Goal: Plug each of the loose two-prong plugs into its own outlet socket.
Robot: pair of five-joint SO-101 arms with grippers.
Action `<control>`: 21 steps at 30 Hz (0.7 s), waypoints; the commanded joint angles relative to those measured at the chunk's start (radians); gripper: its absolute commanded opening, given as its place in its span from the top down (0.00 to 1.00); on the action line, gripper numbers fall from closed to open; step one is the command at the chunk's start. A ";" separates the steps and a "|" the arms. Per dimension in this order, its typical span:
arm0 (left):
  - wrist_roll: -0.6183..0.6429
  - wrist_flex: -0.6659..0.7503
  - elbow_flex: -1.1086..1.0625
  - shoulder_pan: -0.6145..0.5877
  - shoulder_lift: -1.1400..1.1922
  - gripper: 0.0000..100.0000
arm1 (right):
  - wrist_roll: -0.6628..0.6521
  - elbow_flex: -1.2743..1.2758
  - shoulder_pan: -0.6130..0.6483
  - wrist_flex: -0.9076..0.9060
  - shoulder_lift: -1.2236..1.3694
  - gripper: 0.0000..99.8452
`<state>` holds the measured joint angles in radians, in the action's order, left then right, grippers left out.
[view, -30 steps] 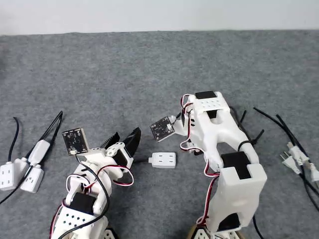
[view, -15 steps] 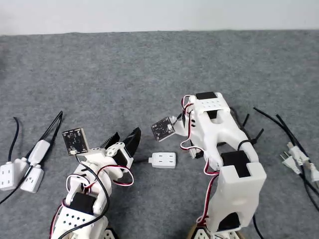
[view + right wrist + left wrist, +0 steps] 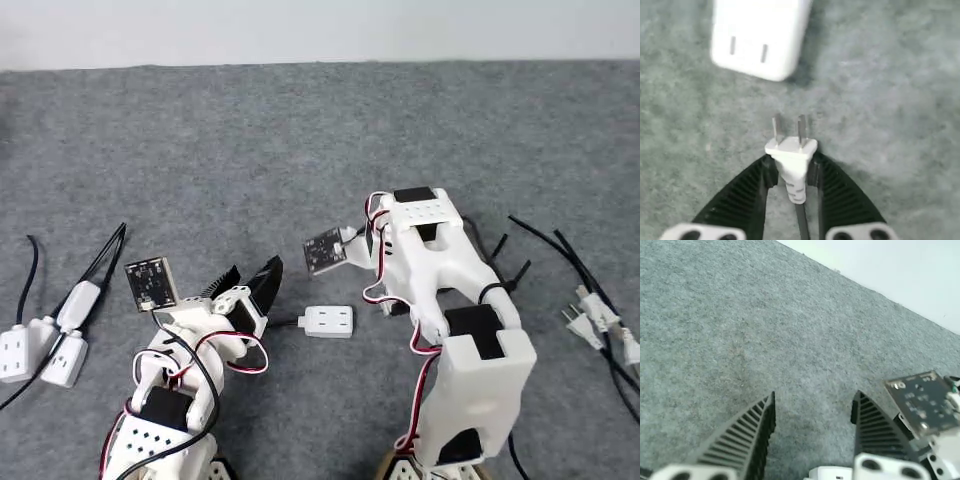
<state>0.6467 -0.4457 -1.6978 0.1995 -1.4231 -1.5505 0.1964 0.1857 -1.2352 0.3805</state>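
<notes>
Materials and finishes
Smooth white plastic: plug [image 3: 790, 150], outlet socket [image 3: 760, 37]. Bright metal: prongs [image 3: 801, 130]. Matt black ribbed plastic: right gripper [image 3: 791, 161] fingers [image 3: 747, 192]. Rough grey cloth: table cover [image 3: 300, 130].

In the high view we look steeply down over the grey mat [image 3: 300, 130] from above its near side. Our left wrist camera faces low across the mat toward its far edge. Our right wrist camera hangs close, facing down past the plug [image 3: 790, 155] at the outlet socket [image 3: 760, 37], which the high view shares
</notes>
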 commanded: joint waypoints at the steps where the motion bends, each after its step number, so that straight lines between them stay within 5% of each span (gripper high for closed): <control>1: -0.028 0.018 0.008 0.006 -0.008 0.77 | 0.112 -0.021 -0.047 0.119 0.008 0.99; 15: -0.032 0.018 0.008 0.006 -0.008 0.77 | 0.230 -0.011 -0.104 -0.019 -0.133 0.98; 21: -0.032 0.017 0.008 0.006 -0.006 0.77 | 0.232 0.041 -0.113 0.036 -0.094 0.82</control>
<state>0.6222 -0.4457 -1.6978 0.1995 -1.4231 -1.3311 0.2348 0.0905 -1.2275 0.3099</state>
